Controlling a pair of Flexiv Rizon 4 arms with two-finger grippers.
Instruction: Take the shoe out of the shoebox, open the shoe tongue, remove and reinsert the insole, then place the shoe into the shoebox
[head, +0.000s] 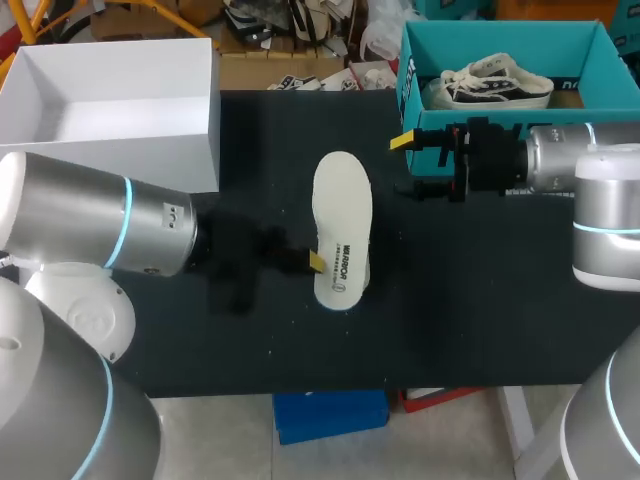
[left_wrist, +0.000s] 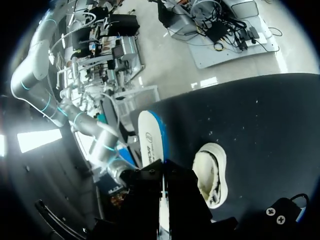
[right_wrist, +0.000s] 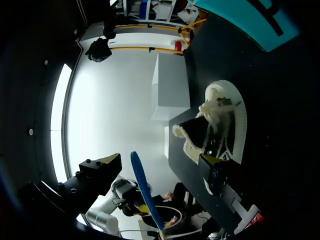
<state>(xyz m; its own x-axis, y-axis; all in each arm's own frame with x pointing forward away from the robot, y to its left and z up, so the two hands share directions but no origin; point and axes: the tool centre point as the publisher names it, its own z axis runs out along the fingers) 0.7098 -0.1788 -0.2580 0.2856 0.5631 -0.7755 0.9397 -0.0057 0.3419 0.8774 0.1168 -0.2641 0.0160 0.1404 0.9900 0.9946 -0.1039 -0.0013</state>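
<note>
The left gripper (head: 313, 260) (left_wrist: 164, 167) is pinched on the white insole (head: 342, 215) (left_wrist: 149, 137). Its two black fingers press the insole's flat faces from both sides near one end, and the rest of the insole juts out ahead of them. From above, the insole sits off the teal shoebox (head: 500, 40) toward the table's middle, on the box's white-box side. The right wrist view catches the insole (right_wrist: 142, 187) edge-on as a thin strip with a blue rim.

The right gripper (head: 410, 165) (right_wrist: 160, 160) is just in front of the shoebox's near corner. Its fingers are spread wide with nothing between them. An off-white sneaker (right_wrist: 222, 125) (left_wrist: 212, 172) lies on the black table (head: 450, 300) ahead of it, out of the shoebox (right_wrist: 250, 22). Its opening faces up and its tongue and laces are loose. One yellow fingertip (right_wrist: 210, 159) overlaps the sneaker in the right wrist view, but it is well above and away from it. From above, the raised insole hides this sneaker.

A second sneaker (head: 490, 82) lies on its side inside the shoebox. A white box (head: 120, 150) stands well apart from the shoebox, along the same far edge.
</note>
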